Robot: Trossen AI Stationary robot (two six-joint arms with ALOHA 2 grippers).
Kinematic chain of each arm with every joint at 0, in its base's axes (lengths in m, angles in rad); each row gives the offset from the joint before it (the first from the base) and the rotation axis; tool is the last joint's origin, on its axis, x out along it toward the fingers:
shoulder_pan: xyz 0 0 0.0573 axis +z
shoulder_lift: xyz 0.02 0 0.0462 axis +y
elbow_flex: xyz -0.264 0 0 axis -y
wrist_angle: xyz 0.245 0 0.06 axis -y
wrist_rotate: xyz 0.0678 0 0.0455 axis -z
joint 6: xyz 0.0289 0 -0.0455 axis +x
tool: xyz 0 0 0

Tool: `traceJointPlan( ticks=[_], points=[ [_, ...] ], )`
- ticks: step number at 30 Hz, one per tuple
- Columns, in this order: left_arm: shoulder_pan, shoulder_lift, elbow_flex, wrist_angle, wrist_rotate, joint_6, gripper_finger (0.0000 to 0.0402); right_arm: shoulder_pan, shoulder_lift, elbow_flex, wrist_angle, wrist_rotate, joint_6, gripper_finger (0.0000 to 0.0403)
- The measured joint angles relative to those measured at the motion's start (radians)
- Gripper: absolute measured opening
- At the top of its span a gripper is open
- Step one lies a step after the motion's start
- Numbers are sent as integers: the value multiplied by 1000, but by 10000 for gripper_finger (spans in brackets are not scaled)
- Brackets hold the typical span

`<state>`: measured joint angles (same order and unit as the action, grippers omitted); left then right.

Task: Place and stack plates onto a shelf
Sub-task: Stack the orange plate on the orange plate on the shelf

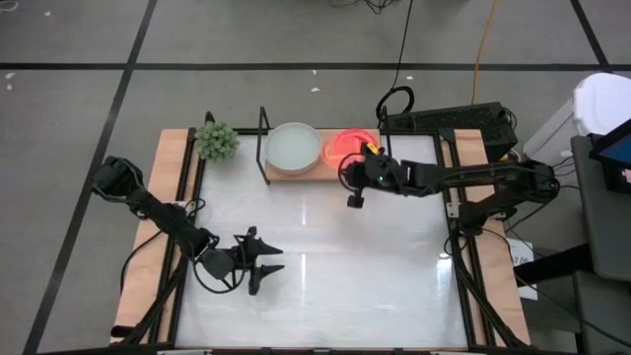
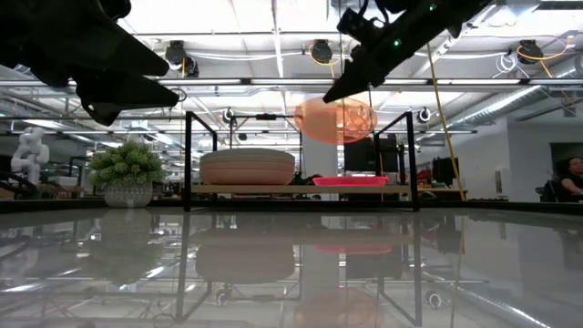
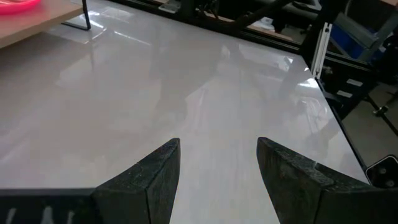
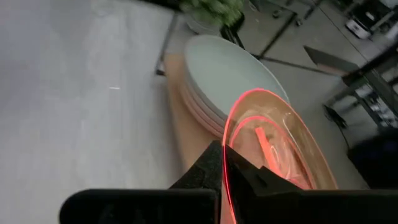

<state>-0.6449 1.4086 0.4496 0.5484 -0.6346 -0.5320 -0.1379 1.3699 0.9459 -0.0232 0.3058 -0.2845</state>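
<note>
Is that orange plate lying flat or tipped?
Tipped: the orange plate hangs in the air above the shelf, slanted, its rim pinched by the right gripper.

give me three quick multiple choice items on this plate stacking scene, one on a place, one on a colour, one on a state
1. Where is the stack of larger plates?
A. on the shelf's end nearer the plant
B. on the bare tabletop
C. in the left tool

2. What colour is the plate the right tool holds?
A. pale grey
B. orange
C. blue

3. What state is the left tool in?
A. shut on a plate
B. open, holding nothing
C. out of view

Answers: 1 A, the stack sits on the wooden board beside the potted plant. 2 B, it glows translucent orange in the low view. 3 B, its wrist view shows only tabletop between the spread fingers.
</note>
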Motion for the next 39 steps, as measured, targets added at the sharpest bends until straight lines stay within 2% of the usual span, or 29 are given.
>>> traceJointPlan(
  ticks=[13,18,22,39],
  points=[
    [0,0,0,0,0,4,218,-142,0,-106,39,3,27,0],
    [0,0,0,0,-1,4,218,-163,0,-170,176,-4,0,0],
    [0,0,0,-1,-1,4,218,-186,-1,-205,257,-49,-11,0],
    [1,0,0,-2,-1,5,218,-242,3,-266,335,-127,33,0]
  ],
)
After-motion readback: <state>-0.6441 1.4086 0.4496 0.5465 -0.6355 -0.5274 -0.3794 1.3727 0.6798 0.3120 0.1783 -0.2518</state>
